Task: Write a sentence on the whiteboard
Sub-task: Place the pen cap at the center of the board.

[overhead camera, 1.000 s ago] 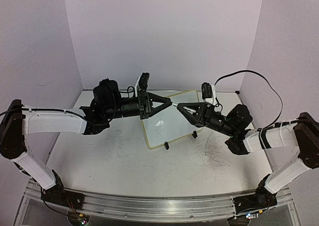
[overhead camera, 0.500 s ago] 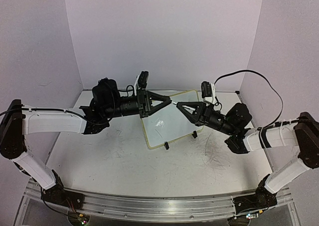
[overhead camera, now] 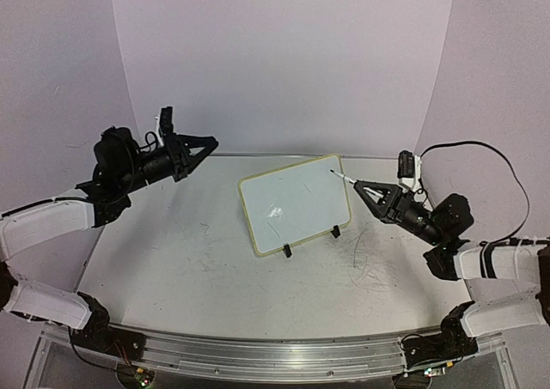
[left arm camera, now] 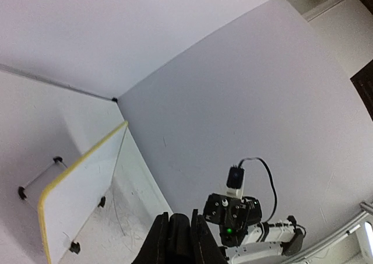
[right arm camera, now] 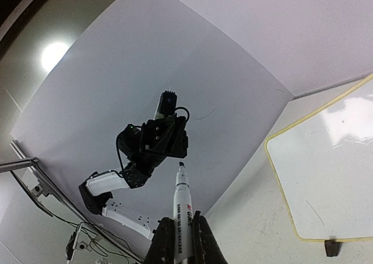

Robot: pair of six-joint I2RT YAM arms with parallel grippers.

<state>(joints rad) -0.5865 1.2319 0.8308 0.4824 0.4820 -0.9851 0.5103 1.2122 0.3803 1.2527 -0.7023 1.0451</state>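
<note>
The whiteboard (overhead camera: pixel 292 202) leans on two black feet mid-table, pale yellow rim, with only faint grey marks; no sentence is in view on it. It also shows in the left wrist view (left arm camera: pixel 81 194) and the right wrist view (right arm camera: pixel 332 171). My right gripper (overhead camera: pixel 357 185) (right arm camera: pixel 182 216) hovers off the board's right corner, shut on a white marker (right arm camera: pixel 183 194) (overhead camera: pixel 342 177) whose bare black tip points toward the board. My left gripper (overhead camera: pixel 211 141) (left arm camera: pixel 179 213) is raised at the far left, well away from the board, shut on a small black cap.
Grey scribble stains (overhead camera: pixel 369 260) mark the table right of the board. The board's black feet (overhead camera: pixel 287 252) stick out toward the front. Lilac walls close the back and both sides. A black cable (overhead camera: pixel 481 153) loops above my right arm.
The two grippers were tip to tip above the board. Both have pulled apart: the left swung far left and up, the right drew back to the right with the marker.
</note>
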